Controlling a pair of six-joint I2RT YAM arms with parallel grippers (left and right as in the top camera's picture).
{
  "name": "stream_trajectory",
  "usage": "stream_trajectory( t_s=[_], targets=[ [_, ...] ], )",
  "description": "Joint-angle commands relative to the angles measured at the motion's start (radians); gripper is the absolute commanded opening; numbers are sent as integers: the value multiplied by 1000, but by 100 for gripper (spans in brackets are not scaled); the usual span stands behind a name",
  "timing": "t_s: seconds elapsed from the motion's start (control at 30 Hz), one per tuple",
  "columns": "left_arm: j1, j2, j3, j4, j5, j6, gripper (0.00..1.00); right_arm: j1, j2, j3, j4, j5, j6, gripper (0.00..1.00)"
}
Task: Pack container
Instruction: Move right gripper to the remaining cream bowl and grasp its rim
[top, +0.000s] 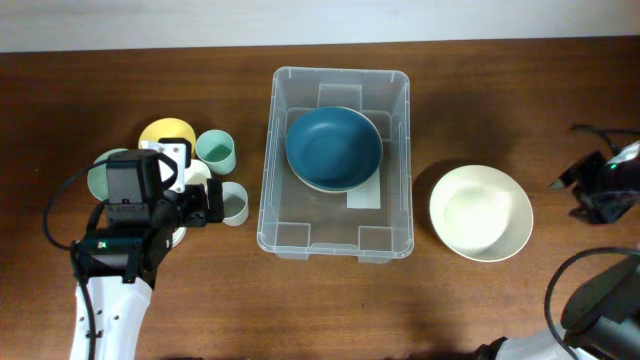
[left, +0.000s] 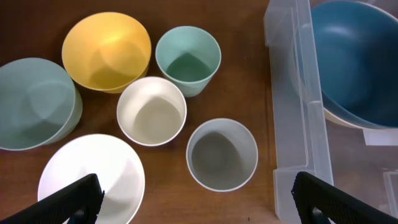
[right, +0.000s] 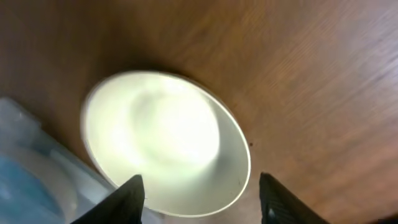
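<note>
1 container (top: 340, 74), 3 cups (left: 188, 59) (left: 151, 111) (left: 222, 154), and at least 5 bowls (top: 334, 148) (top: 481, 212) (left: 106, 50) (left: 34, 102) (left: 90, 177).

Clear rect. plastic container (top: 336, 238) mid-table, upright, lid off, w/ blue bowl (top: 333, 148) inside.

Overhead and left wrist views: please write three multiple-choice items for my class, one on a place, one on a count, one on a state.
1. Where is the blue bowl?
A. Inside the container
B. Outside it, to its right
C. Outside it, upside down

2. How many cups stand left of the container?
A. Two
B. Three
C. Five

3. What state is the left gripper in?
A. Open, holding nothing
B. Shut on a cup
C. Shut on the container's rim

Answers:
1 A, the clear walls surround the bowl.
2 B, teal, white and grey ones show in the left wrist view.
3 A, its fingers stand wide apart, gripping nothing.
</note>
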Motion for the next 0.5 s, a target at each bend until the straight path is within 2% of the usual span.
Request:
stream_trajectory(
  t_s=[0.0, 0.23, 0.3, 0.43, 0.47],
  targets=[
    [-3, -2, 18, 4, 4, -6, 99, 3, 2, -154, 71, -14, -23, 55],
    [-3, -2, 18, 4, 4, -6, 99, 5, 2, -419, 303, -14, -22, 55],
    [-3, -2, 18, 4, 4, -6, 99, 5, 2, -471, 360, -14, -18, 58],
    [-3, -2, 18, 4, 4, -6, 99, 5, 2, -547, 451, -19, -18, 58],
    [-3, -2, 18, 4, 4, -6, 99, 5, 2, -556, 461, -19, -18, 55]
  ],
)
